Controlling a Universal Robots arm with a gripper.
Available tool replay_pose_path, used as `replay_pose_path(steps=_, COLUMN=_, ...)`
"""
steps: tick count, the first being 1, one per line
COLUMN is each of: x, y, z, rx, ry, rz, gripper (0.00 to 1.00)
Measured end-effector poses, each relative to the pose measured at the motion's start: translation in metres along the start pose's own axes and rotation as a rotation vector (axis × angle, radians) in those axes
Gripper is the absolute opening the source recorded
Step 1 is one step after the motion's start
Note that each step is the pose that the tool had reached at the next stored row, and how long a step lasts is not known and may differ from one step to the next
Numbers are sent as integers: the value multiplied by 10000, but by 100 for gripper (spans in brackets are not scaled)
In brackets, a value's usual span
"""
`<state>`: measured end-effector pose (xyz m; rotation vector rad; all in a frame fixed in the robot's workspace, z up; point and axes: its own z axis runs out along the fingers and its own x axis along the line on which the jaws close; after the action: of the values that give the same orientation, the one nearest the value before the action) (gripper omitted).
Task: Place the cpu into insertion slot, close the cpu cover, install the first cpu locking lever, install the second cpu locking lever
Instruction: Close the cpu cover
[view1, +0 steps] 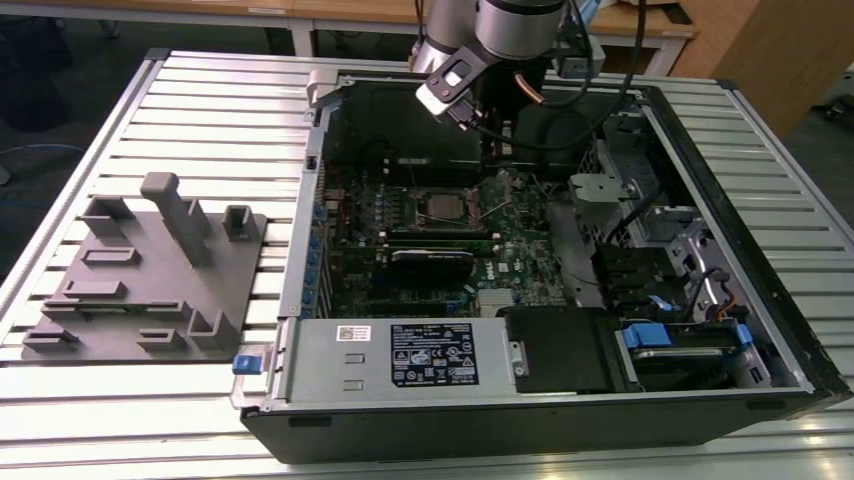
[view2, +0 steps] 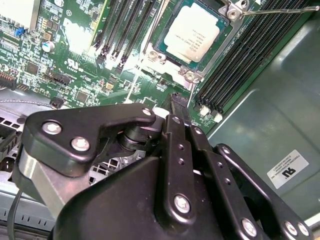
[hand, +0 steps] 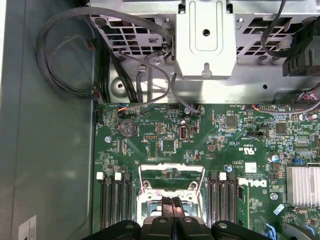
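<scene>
The cpu (view2: 192, 31) lies silver top up in the insertion slot (view2: 222, 42) on the green board; the exterior view shows the cpu (view1: 447, 205) mid-case. In the first wrist view the cpu cover (hand: 170, 167) is a silver window frame tilted up off the socket, just beyond my fingertips. A thin locking lever (view2: 280, 9) sticks out free past the socket corner. My gripper (view2: 177, 107) is shut with nothing between its fingers, hovering low at the socket's edge, and the first wrist view shows the gripper (hand: 173, 202) right over the socket. The arm (view1: 461, 85) reaches in from the case's far side.
The open computer case (view1: 727, 330) lies on a slatted table. A grey fixture block (view1: 147, 270) stands at the exterior view's left. Memory slots (view2: 125, 25) flank the socket. A drive cage (view1: 627, 200), loose cables (hand: 65, 60) and a heatsink (hand: 302, 185) crowd the board's edges.
</scene>
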<state>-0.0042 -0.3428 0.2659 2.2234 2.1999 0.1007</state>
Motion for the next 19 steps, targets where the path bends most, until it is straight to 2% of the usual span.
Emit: replay_pose_path(steps=19, x=0, y=40, z=-2, rx=1, ry=-1, rz=0, gripper=11)
